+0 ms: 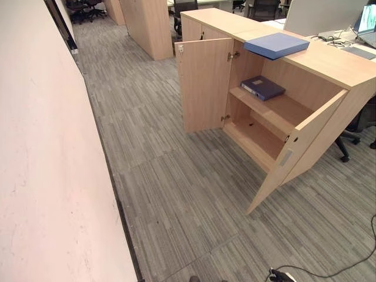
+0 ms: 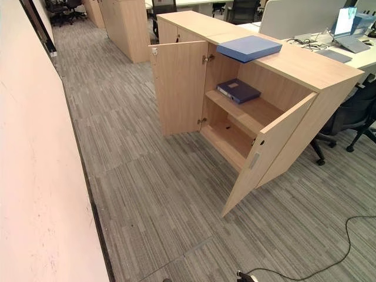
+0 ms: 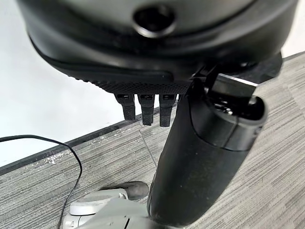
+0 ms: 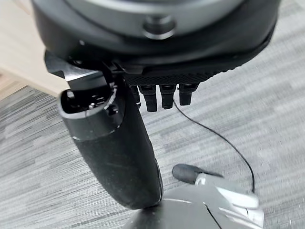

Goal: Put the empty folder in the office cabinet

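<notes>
Dark left robot hand point(image 3: 190, 157) and right robot hand point(image 4: 119, 148) hang empty, fingers relaxed.

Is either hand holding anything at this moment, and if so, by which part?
Nothing is held. The left hand and right hand hang over the carpet with straight fingers. The blue folder lies on top of the cabinet.

Blue folder point(image 1: 276, 44) atop cabinet point(image 1: 329, 61); binder point(image 1: 262, 87) on shelf point(image 1: 282, 111)
</notes>
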Tool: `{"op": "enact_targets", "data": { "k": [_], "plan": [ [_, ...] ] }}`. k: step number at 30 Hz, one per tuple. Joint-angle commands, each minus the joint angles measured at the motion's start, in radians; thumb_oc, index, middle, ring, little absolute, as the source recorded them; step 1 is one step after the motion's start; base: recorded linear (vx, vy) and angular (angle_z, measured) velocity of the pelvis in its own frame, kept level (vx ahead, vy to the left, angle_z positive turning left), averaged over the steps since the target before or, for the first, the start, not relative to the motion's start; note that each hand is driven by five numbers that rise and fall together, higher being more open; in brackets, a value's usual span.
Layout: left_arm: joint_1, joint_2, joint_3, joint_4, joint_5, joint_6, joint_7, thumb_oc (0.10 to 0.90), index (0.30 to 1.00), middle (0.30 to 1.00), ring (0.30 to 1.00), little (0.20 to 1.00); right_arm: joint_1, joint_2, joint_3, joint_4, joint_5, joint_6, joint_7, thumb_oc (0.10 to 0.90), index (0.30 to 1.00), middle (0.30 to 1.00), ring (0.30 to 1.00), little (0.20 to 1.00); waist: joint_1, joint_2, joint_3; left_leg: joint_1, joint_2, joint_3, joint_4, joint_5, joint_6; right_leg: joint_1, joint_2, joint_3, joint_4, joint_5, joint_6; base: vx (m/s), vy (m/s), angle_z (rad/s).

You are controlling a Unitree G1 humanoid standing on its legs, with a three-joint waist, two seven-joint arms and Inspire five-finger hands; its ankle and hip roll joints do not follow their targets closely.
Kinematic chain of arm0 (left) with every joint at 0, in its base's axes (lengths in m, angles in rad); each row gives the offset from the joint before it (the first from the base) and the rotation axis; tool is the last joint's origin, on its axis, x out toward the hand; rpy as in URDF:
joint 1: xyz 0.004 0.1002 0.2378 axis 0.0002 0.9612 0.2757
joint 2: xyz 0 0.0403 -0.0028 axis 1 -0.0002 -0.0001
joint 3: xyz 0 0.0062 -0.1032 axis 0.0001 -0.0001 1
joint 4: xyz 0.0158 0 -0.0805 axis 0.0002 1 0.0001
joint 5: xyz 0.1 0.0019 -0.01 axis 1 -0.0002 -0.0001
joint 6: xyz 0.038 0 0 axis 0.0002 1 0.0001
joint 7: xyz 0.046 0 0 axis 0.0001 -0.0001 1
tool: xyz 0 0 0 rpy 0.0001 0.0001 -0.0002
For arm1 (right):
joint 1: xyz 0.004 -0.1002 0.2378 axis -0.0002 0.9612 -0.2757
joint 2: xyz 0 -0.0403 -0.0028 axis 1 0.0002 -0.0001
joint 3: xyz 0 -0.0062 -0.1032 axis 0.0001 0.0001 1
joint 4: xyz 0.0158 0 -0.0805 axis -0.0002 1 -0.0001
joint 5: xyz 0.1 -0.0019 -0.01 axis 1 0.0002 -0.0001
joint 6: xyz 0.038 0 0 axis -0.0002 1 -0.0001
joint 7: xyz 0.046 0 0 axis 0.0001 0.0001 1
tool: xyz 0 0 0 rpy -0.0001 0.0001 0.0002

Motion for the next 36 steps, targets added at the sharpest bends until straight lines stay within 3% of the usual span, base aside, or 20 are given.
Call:
{"op": "enact_targets", "data": {
  "k": [1, 13, 21, 23, 26, 28, 29, 30, 31, 32, 34, 35, 36],
  "plan": [
    [-0.056, -0.011, 0.025, 0.050, 0.003, -0.020, -0.006, 0.800, 0.900, 0.900, 0.900, 0.900, -0.072, -0.027, 0.020, 0.022, 0.005, -0.025, 0.005, 0.800, 0.900, 0.900, 0.900, 0.900, -0.005, -0.015, -0.006, 0.052, -0.047, -0.084, -0.007, -0.091, 0.014, -0.015, -0.007, -0.022, 0.002, 0.049, 0.069, 0.00, 0.000, 0.00],
    [-0.071, -0.012, -0.021, 0.114, 0.108, 0.010, -0.015, 0.800, 0.900, 0.900, 0.900, 0.900, -0.082, -0.020, 0.034, 0.068, -0.009, 0.001, 0.011, 0.800, 0.900, 0.900, 0.900, 0.900, -0.015, -0.013, -0.016, 0.059, -0.044, -0.086, -0.007, -0.096, 0.016, -0.015, -0.003, -0.009, 0.019, 0.035, 0.063, 0.00, 0.000, 0.00],
    [-0.093, -0.004, -0.029, 0.113, 0.107, 0.021, 0.000, 0.800, 0.900, 0.900, 0.900, 0.900, -0.092, -0.019, 0.042, 0.074, -0.011, 0.015, 0.002, 0.800, 0.900, 0.900, 0.900, 0.900, -0.018, -0.020, 0.015, 0.057, -0.029, -0.087, 0.003, -0.098, 0.021, -0.061, 0.008, -0.007, 0.102, 0.003, 0.049, 0.01, -0.036, 0.00],
    [-0.104, 0.001, -0.029, 0.110, 0.099, 0.022, 0.008, 0.800, 0.900, 0.900, 0.900, 0.900, -0.096, -0.018, 0.044, 0.073, -0.006, 0.015, -0.003, 0.800, 0.900, 0.900, 0.900, 0.900, -0.020, -0.031, 0.027, 0.027, -0.024, -0.080, 0.062, -0.122, 0.019, -0.079, 0.009, -0.007, 0.131, -0.009, 0.044, 0.03, -0.090, 0.00],
    [-0.123, 0.006, -0.027, 0.103, 0.070, 0.024, 0.013, 0.800, 0.900, 0.900, 0.900, 0.900, -0.099, -0.018, 0.048, 0.066, -0.002, 0.014, -0.004, 0.800, 0.900, 0.900, 0.900, 0.900, -0.022, -0.058, 0.051, -0.043, -0.015, -0.049, 0.242, -0.189, -0.007, -0.083, 0.007, -0.010, 0.180, -0.042, 0.029, 0.06, -0.109, 0.01],
    [-0.124, 0.008, -0.025, 0.100, 0.066, 0.025, 0.013, 0.800, 0.900, 0.900, 0.900, 0.900, -0.096, -0.019, 0.047, 0.058, -0.005, 0.016, -0.003, 0.800, 0.900, 0.900, 0.900, 0.900, -0.020, -0.063, 0.053, -0.068, -0.007, -0.037, 0.309, -0.191, -0.013, -0.074, 0.007, -0.010, 0.184, -0.055, 0.022, 0.07, -0.088, 0.01],
    [-0.126, 0.009, -0.026, 0.097, 0.062, 0.024, 0.014, 0.800, 0.900, 0.900, 0.900, 0.900, -0.094, -0.021, 0.049, 0.054, -0.006, 0.017, -0.004, 0.800, 0.900, 0.900, 0.900, 0.900, -0.018, -0.071, 0.059, -0.105, 0.000, -0.026, 0.395, -0.172, -0.016, -0.066, 0.003, -0.010, 0.187, -0.056, 0.016, 0.11, -0.196, -0.01],
    [-0.129, 0.008, -0.025, 0.083, 0.043, 0.023, 0.024, 0.800, 0.900, 0.900, 0.900, 0.900, -0.091, -0.033, 0.057, 0.032, -0.014, 0.019, -0.007, 0.800, 0.900, 0.900, 0.900, 0.900, -0.002, -0.085, 0.086, -0.236, 0.015, -0.030, 0.629, -0.086, -0.022, -0.048, 0.007, -0.010, 0.195, -0.060, -0.007, 0.07, -0.161, 0.02],
    [-0.129, 0.008, -0.025, 0.083, 0.043, 0.023, 0.024, 0.800, 0.900, 0.900, 0.900, 0.900, -0.091, -0.033, 0.057, 0.032, -0.014, 0.019, -0.007, 0.800, 0.900, 0.900, 0.900, 0.900, -0.003, -0.083, 0.084, -0.241, 0.017, -0.032, 0.635, -0.088, -0.023, -0.051, 0.009, -0.011, 0.196, -0.060, -0.007, 0.11, -0.202, 0.14],
    [-0.132, 0.008, -0.026, 0.072, 0.023, 0.021, 0.031, 0.800, 0.900, 0.900, 0.900, 0.900, -0.093, -0.044, 0.061, 0.029, -0.018, 0.023, -0.013, 0.800, 0.900, 0.900, 0.900, 0.900, 0.007, -0.091, 0.097, -0.343, 0.027, -0.024, 0.733, -0.058, -0.009, -0.042, 0.011, -0.014, 0.200, -0.070, -0.018, 0.13, -0.081, 0.23],
    [-0.118, 0.007, -0.026, 0.065, 0.015, 0.020, 0.026, 0.800, 0.900, 0.900, 0.900, 0.900, -0.088, -0.050, 0.067, 0.024, -0.027, 0.026, -0.011, 0.800, 0.900, 0.900, 0.900, 0.900, 0.021, -0.093, 0.093, -0.395, 0.022, -0.030, 0.673, -0.064, 0.002, -0.021, 0.006, -0.005, 0.194, -0.082, -0.017, 0.28, 0.011, 0.01],
    [-0.102, 0.009, -0.015, 0.072, 0.012, 0.020, 0.025, 0.800, 0.900, 0.900, 0.900, 0.900, -0.087, -0.060, 0.065, 0.027, -0.030, 0.026, -0.011, 0.800, 0.900, 0.900, 0.900, 0.900, 0.039, -0.086, 0.082, -0.393, 0.022, -0.051, 0.513, -0.043, -0.006, 0.010, 0.002, 0.011, 0.181, -0.099, -0.009, 0.28, 0.087, -0.39],
    [-0.103, 0.009, -0.015, 0.072, 0.012, 0.020, 0.025, 0.800, 0.900, 0.900, 0.900, 0.900, -0.087, -0.060, 0.065, 0.027, -0.030, 0.026, -0.011, 0.800, 0.900, 0.900, 0.900, 0.900, 0.038, -0.087, 0.081, -0.393, 0.021, -0.051, 0.509, -0.040, -0.006, 0.009, 0.001, 0.010, 0.181, -0.099, -0.009, 0.34, 0.117, -0.54]
  ]
}}
